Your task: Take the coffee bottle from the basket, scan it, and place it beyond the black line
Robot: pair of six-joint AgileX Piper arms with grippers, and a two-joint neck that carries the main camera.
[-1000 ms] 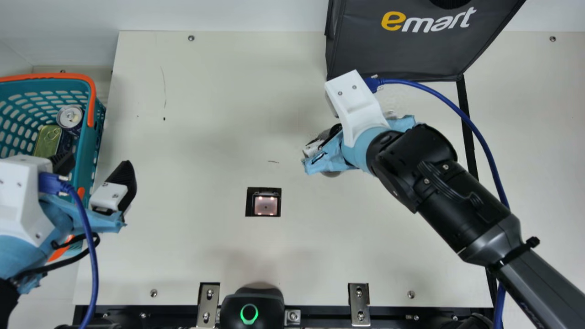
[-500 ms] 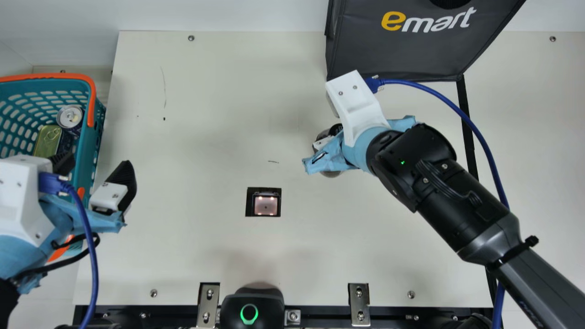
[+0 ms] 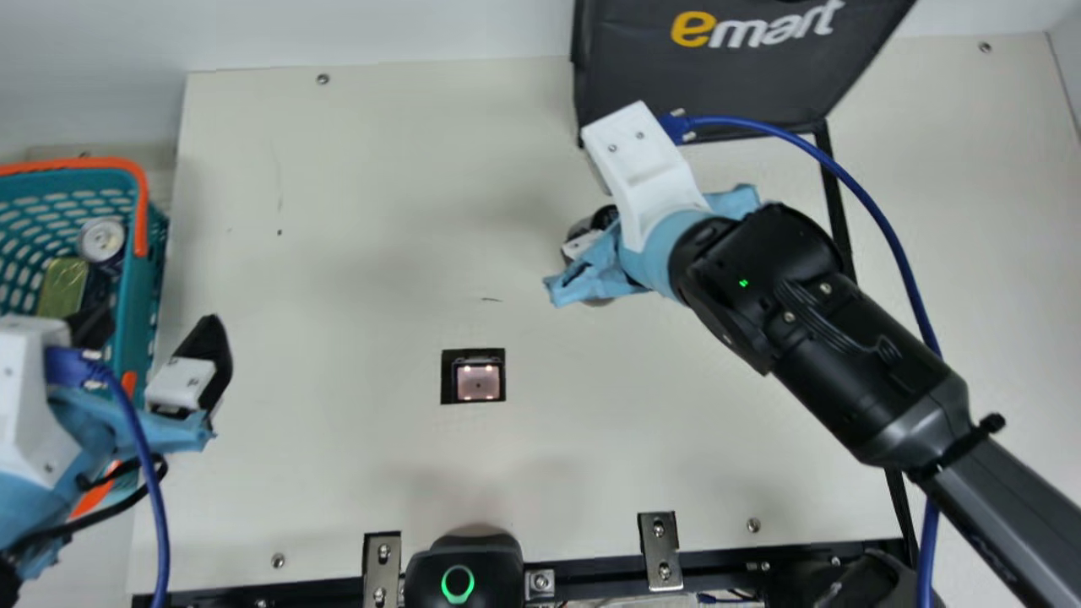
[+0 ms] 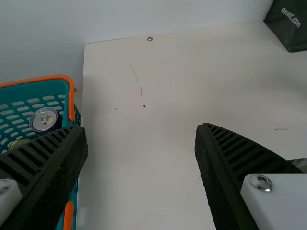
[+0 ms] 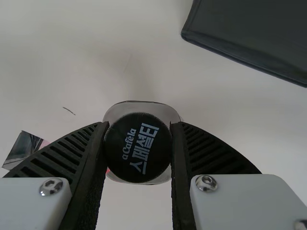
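In the main view, the right hand (image 3: 583, 245) sits right of centre in the upper half of the frame, over the tabletop (image 3: 355, 211). The right wrist view shows it pinching the coffee bottle (image 5: 138, 147): the round black cap lies between the two ribbed fingers, one at either side, with its printed top facing the wrist camera and the wider, pale body showing behind it. In the main view the bottle is mostly hidden under that hand, with a grey bit peeking out just below the blue wrapping. That puts it left of the black line (image 3: 836, 198), up and to the right of the scanner window (image 3: 478, 382), and below the black bag (image 3: 726, 84) at the upper edge. The left hand (image 3: 148, 336) is at the left side of the frame, spread wide with nothing between its fingers; one finger is over the teal basket (image 3: 150, 279) and the other over the tabletop just right of it. Inside the basket, at the left of the frame, a round-topped can (image 3: 101, 239) sits near a yellow-green tin (image 3: 62, 287). A black device with a glowing green ring (image 3: 459, 583) stands at the bottom edge, left of centre.
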